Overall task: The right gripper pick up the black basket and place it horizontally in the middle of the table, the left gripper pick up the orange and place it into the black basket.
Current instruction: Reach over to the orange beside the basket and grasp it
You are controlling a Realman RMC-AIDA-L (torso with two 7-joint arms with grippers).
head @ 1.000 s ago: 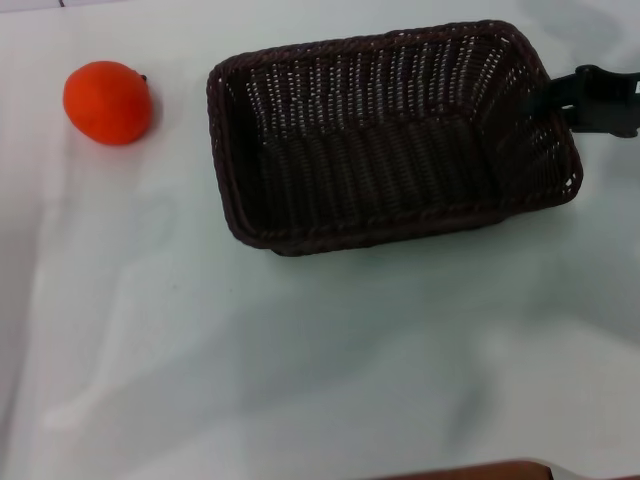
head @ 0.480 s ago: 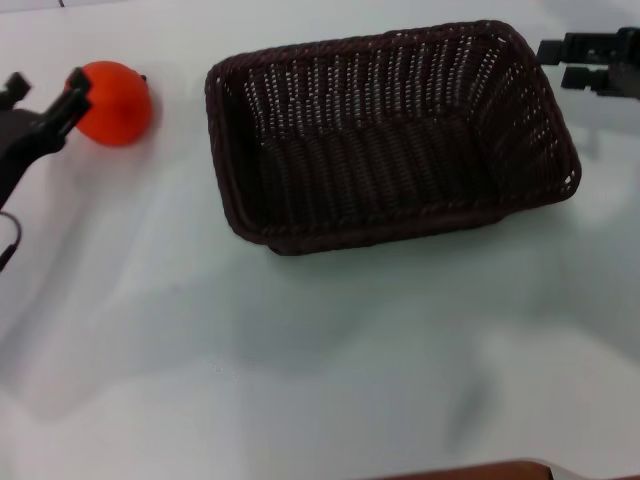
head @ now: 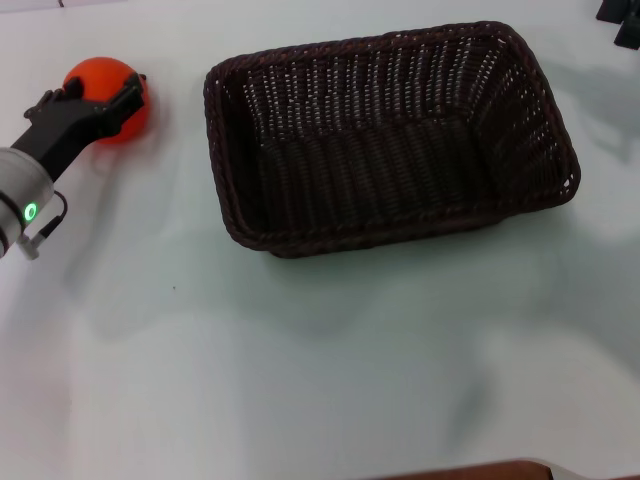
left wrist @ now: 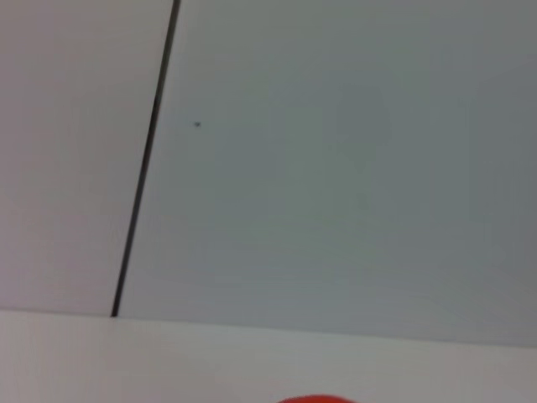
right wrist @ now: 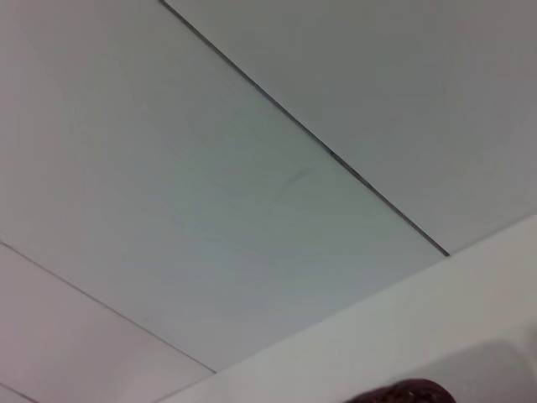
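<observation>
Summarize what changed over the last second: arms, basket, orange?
The right gripper let go of the black basket's right rim and pulled back to the far right corner. The left gripper came in from the left and now has its open fingers around the orange. Basket and orange stayed where they were on the table.

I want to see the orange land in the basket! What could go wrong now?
The orange is round, so it might roll away across the table if the left gripper, whose open fingers sit on either side of it, nudges it instead of squeezing it properly. It could also slip out on the way to the black basket if the hold is weak. The right gripper is up at the table's far right corner, clear of the basket.
</observation>
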